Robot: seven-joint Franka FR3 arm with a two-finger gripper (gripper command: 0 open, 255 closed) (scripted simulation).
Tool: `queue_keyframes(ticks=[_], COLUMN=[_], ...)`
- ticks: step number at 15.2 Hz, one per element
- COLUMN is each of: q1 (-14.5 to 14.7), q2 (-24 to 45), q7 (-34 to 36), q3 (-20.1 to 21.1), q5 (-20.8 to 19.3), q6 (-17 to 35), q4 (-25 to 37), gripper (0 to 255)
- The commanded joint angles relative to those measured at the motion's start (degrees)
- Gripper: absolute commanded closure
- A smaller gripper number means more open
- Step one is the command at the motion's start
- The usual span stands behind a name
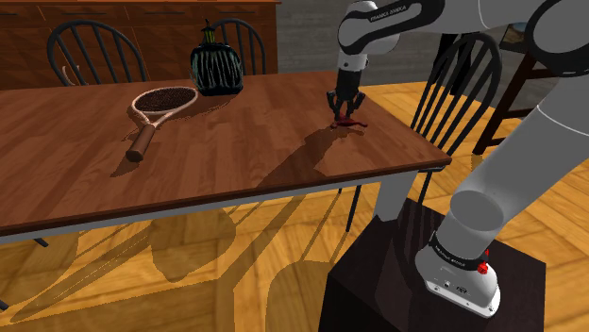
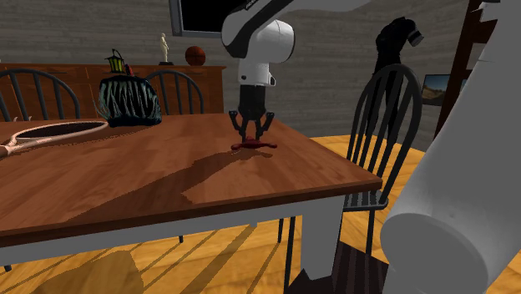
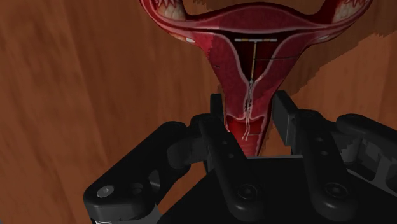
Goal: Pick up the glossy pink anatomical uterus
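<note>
- The pincer [image 1: 345,107] stands low over the table [image 1: 245,141], close to its corner edge, and a chair [image 1: 458,85] waits just past that edge.
- Bare wood lies open on its other side; the racket [image 1: 156,108] sits well away.
- It is open over the narrow neck of the uterus [image 3: 254,51], which lies flat right beneath it.
- Glossy deep pink-red, cut open, arms flaring wide.

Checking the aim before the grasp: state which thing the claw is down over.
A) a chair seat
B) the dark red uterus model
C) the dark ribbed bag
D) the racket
B: the claw stands directly over the dark red uterus model on the table, far from the racket and the dark ribbed bag.
</note>
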Motion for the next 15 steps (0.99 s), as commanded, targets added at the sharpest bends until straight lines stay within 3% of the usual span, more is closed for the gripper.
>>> queue_keyframes(ticks=[1,15], q1=[0.0,0.0], q2=[-0.3,-0.8], q7=[0.2,1.0], q3=[0.0,0.0], q5=[0.0,-0.3], q6=[-1.3,-10.6], q4=[1.0,9.9], gripper=[255,255])
